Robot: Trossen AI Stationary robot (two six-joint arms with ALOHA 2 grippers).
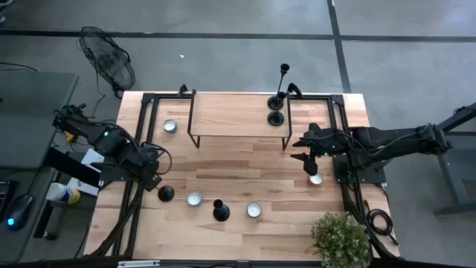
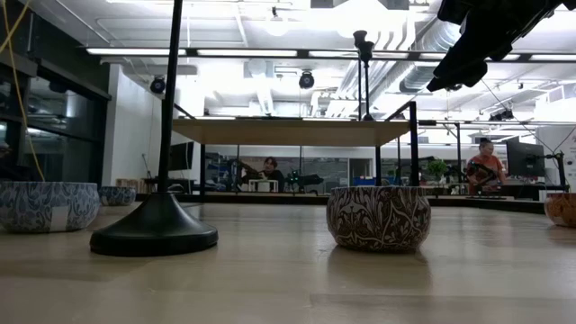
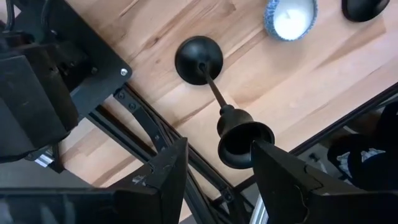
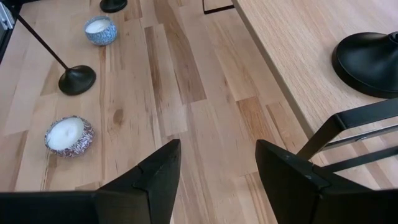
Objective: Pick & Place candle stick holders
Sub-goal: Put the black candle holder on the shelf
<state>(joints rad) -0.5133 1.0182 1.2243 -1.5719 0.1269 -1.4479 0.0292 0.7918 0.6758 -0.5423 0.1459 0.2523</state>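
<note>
While left gripper (image 1: 154, 181) lines up on table holder, right gripper (image 1: 310, 158) open nr shelf (image 1: 238, 115)

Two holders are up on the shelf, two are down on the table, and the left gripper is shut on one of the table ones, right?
Not quite: the left gripper is open, its fingers just short of a table holder's cup without closing, as the left wrist view shows. The rest holds: two holders on the shelf, two on the table.

Four candle bowls (image 1: 194, 198), potted plant (image 1: 341, 238), raised shelf (image 1: 234, 115), floor fan (image 1: 108, 58).
</note>
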